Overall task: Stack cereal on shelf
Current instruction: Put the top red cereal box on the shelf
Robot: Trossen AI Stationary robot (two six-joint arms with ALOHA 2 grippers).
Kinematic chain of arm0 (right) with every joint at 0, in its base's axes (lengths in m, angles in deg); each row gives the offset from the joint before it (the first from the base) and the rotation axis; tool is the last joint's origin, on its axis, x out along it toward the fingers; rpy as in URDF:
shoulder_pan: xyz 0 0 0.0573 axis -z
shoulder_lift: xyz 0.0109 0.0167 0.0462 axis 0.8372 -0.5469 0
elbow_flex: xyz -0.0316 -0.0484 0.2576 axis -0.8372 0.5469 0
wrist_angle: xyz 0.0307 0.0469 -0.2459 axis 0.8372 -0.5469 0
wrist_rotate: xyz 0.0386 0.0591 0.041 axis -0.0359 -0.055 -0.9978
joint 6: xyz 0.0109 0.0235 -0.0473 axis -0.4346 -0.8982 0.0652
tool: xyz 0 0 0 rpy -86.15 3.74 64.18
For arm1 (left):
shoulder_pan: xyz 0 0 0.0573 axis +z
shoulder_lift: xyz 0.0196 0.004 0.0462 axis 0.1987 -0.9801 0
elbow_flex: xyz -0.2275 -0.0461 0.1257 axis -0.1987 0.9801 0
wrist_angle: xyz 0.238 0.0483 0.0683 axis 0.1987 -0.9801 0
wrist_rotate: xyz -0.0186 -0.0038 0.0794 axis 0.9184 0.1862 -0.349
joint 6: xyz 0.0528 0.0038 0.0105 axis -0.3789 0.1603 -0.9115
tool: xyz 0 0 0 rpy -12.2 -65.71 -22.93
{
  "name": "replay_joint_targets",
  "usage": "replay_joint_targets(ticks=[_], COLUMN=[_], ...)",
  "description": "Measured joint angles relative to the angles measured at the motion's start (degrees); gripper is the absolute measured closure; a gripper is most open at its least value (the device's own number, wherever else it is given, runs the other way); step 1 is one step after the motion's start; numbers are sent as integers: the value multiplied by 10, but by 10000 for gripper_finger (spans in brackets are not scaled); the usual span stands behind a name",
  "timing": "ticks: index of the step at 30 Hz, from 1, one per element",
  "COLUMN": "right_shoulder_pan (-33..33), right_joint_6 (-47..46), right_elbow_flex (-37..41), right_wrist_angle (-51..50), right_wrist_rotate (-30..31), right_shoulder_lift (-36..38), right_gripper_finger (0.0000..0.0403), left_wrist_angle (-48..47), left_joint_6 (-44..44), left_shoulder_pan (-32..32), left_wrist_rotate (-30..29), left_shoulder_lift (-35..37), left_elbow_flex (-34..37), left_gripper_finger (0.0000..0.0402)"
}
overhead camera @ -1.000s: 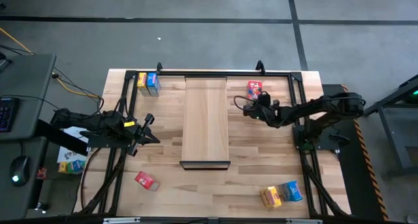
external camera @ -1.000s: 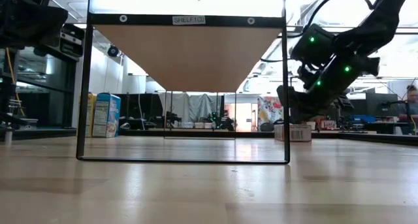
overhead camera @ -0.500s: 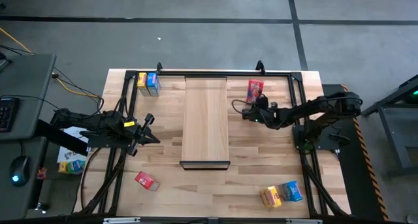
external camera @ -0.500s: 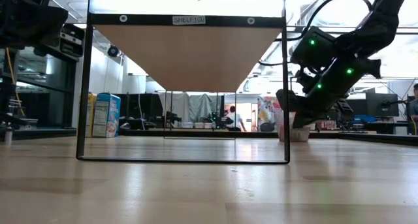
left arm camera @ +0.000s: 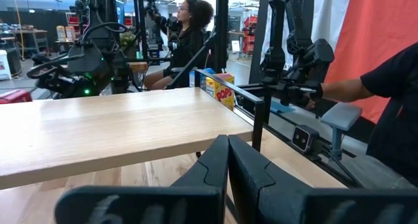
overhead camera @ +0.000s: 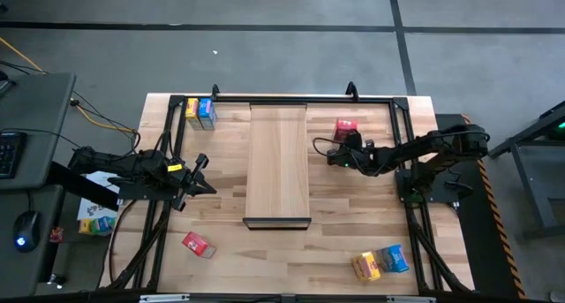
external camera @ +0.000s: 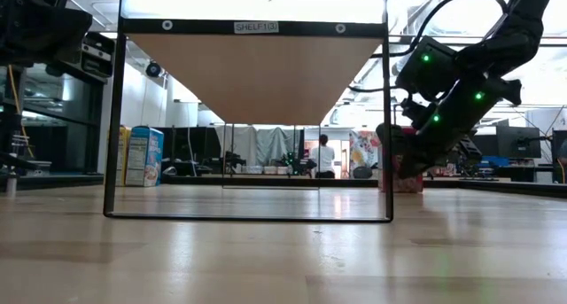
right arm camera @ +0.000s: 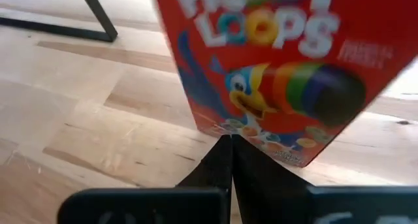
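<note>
A red cereal box (overhead camera: 345, 126) (right arm camera: 274, 67) stands on the tabletop right of the shelf (overhead camera: 278, 162), a long pale board with a black lip (overhead camera: 277, 222) at its near end. My right gripper (overhead camera: 339, 144) (right arm camera: 230, 142) is shut, its tips at the foot of the box's printed front. In the low view the box (external camera: 406, 182) shows behind this gripper. My left gripper (overhead camera: 199, 172) (left arm camera: 228, 160) waits shut and level, left of the shelf. Other cereal boxes lie in pairs or singly around the table. My right gripper's shut fingertips (right arm camera: 222, 149) meet the red box's printed front low down, just above its bottom edge (right arm camera: 251, 138). They come slanting down from the table's near right. The box rests on the tabletop on its bottom end, front toward the gripper.
A yellow and a blue box (overhead camera: 200, 112) stand at the far left corner, a red one (overhead camera: 198, 244) lies near left, and a yellow and blue pair (overhead camera: 380, 261) lies near right. A black frame (overhead camera: 291, 98) rims the table. People show in the room beyond.
The red box has tipped up from lying flat to stand on its bottom end beside my shut right gripper. Its white end, which faced the near edge, no longer shows in the low view, and a red side shows there instead. From above it looks shorter and sits slightly nearer. My right gripper has tipped a little.
</note>
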Motion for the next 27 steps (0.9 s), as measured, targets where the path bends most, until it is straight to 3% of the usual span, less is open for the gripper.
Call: replay_joint_targets(ticks=[7,15,21,27], right_shoulder_pan=[0,-22,-68,-87], right_joint_6=[26,88,110,188], right_elbow_flex=[0,0,0,0], right_wrist_angle=[-8,-59,-95,-24], right_wrist_rotate=[-57,-225,-231,-223], right_shoulder_lift=[1,65,186,293], right_gripper_finger=[403,403,403,403], left_wrist_angle=[0,0,0,0], left_joint_6=[0,0,0,0], left_shoulder_pan=[0,0,0,0], left_wrist_rotate=[0,0,0,0], left_shoulder_lift=[0,0,0,0], left_elbow_flex=[0,0,0,0], left_gripper_finger=[398,398,398,398])
